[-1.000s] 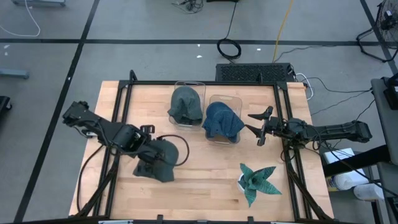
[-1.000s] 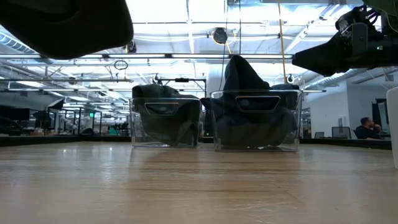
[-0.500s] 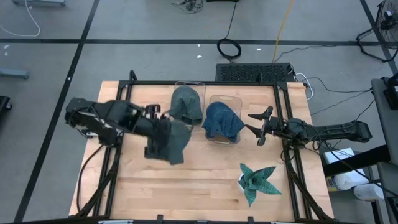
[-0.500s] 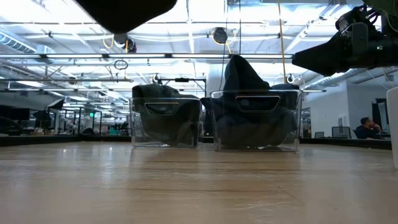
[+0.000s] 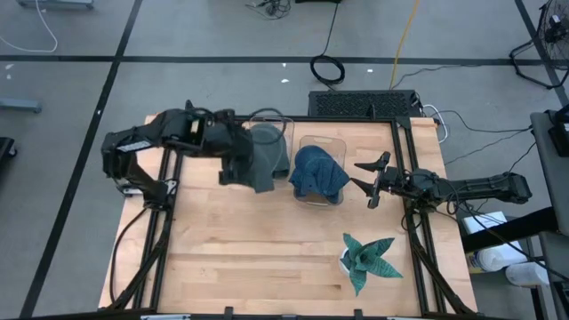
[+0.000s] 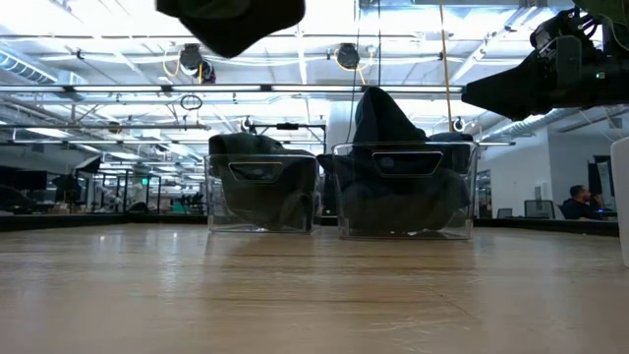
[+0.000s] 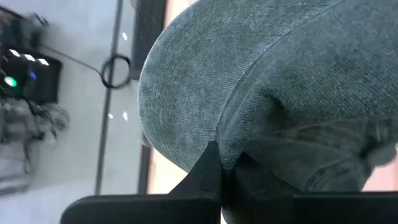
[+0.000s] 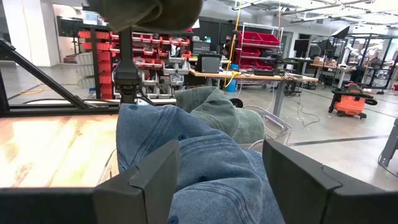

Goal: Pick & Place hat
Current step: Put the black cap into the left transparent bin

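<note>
The left gripper (image 5: 242,158) is clamping a grey-green hat (image 5: 258,164) and holding it up off the table (image 5: 267,258), right at the nine o'clock edge of the left clear bin (image 5: 281,122). From the left wrist, the fingers (image 7: 211,168) are pinching a fold of the cap's fabric (image 7: 280,74), jaws fully closed on it. At table height, the carried hat (image 6: 231,20) is hanging high above the wood, well above both bins. That left bin is already holding another grey-green hat (image 5: 271,142), and the right clear bin (image 5: 331,142) is carrying a blue hat (image 5: 317,173). Over at three o'clock, the right gripper (image 5: 372,182) is waiting just beside the blue hat's bin, fingers spread wide and holding nothing. A green paper plant (image 5: 369,258) is sitting toward five o'clock.
</note>
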